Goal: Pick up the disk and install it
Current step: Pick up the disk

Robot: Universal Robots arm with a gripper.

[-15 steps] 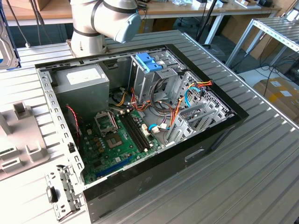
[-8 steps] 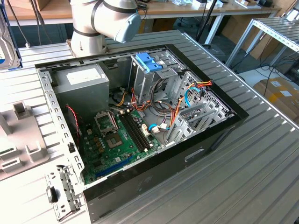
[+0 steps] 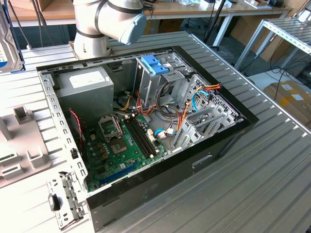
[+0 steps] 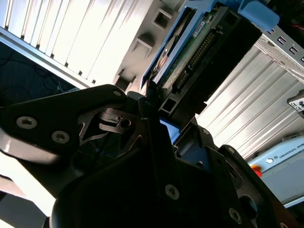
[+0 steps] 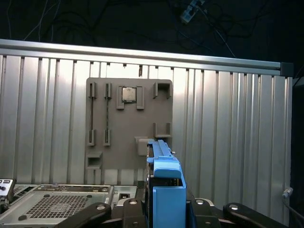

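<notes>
**Exterior view.** On the ribbed metal table, a grey fixture plate with raised pockets. Just beside the plate, toward the exterior view's right, an open computer case. Inside it a green motherboard, plus a light blue bracket atop the drive cage. Beyond the plate's far edge, the disk, upright, off the plate, partly cut by the frame. Farther from the plate, behind the case, the pale grey arm.

**Second wrist view.** Black gripper clamped on the disk. Green circuit board and a row of connector pins turned toward the camera, with a blue end tab at the far end. Behind the disk, the plate with two square pockets, apart from the disk.

**First wrist view.** Disk edge-on, blue rail toward the camera, pinched from both sides between the gripper's dark fingers. Beyond the disk, the plate flat on the table, with a square chip seated in one pocket.
</notes>
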